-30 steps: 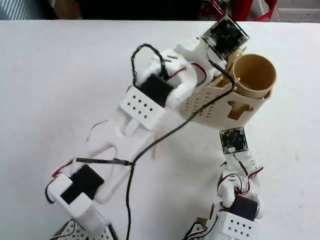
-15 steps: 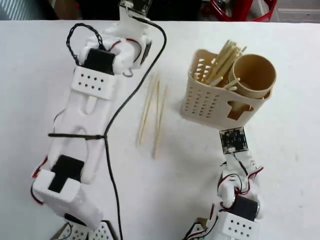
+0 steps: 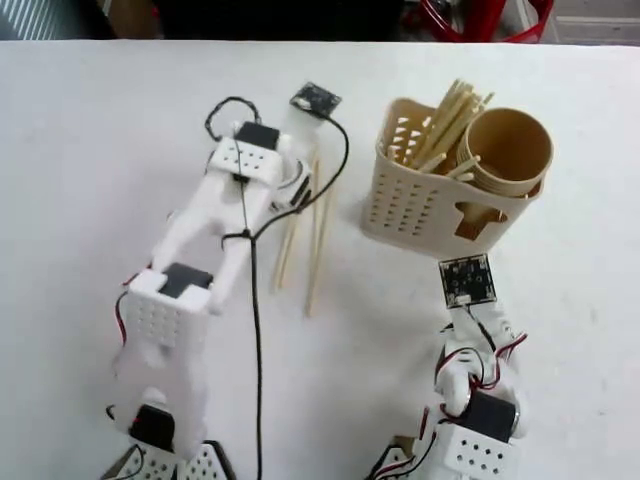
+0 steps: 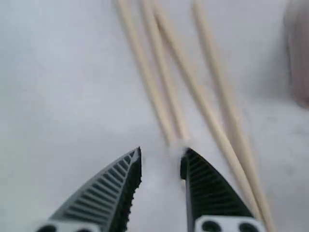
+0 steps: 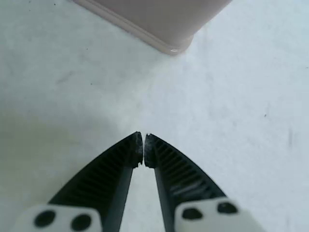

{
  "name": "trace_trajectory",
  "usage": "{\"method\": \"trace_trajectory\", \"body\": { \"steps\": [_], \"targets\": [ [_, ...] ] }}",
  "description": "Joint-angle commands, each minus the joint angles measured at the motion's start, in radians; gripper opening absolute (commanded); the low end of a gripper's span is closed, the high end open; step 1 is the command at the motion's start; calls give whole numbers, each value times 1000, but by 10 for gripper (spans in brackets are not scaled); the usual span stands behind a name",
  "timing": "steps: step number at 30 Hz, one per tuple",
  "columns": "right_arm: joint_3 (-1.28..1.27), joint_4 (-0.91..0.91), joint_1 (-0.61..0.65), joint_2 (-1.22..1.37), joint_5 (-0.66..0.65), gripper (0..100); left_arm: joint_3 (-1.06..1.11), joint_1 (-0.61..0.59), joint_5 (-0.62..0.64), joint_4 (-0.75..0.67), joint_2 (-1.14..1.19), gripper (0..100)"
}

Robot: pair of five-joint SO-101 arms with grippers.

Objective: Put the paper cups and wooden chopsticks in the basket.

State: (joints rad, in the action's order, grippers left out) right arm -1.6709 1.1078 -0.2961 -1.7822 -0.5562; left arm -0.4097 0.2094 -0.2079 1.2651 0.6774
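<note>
The left arm [image 3: 200, 270] runs from the lower left of the high view up toward the upper centre, elbow bent, with its wrist camera [image 3: 315, 99] at the far end. The left gripper [image 4: 161, 153] is angled downward, jaws a narrow gap apart. The right arm [image 3: 475, 380] sits folded in the lower right. The right gripper [image 5: 144, 140] has its jaw tips touching.

On my white table [image 3: 90, 150], a few loose wooden chopsticks [image 3: 318, 250] lie near the middle, running twelve to six. The basket [image 3: 420, 215] stands at two o'clock.
</note>
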Motion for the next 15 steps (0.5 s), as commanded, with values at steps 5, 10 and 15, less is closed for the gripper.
{"method": "trace_trajectory", "body": {
  "steps": [5, 10, 15],
  "targets": [
    [-3, -16, 5, -10, -5, 27, -52, 21, 15, -20, 22, 154],
    [-3, -16, 5, -10, -5, 27, -51, 42, 15, -15, 51, 152],
    [-3, -16, 2, -10, -5, 27, -78, 41, 17, -8, 110, 151]
  ]
}}
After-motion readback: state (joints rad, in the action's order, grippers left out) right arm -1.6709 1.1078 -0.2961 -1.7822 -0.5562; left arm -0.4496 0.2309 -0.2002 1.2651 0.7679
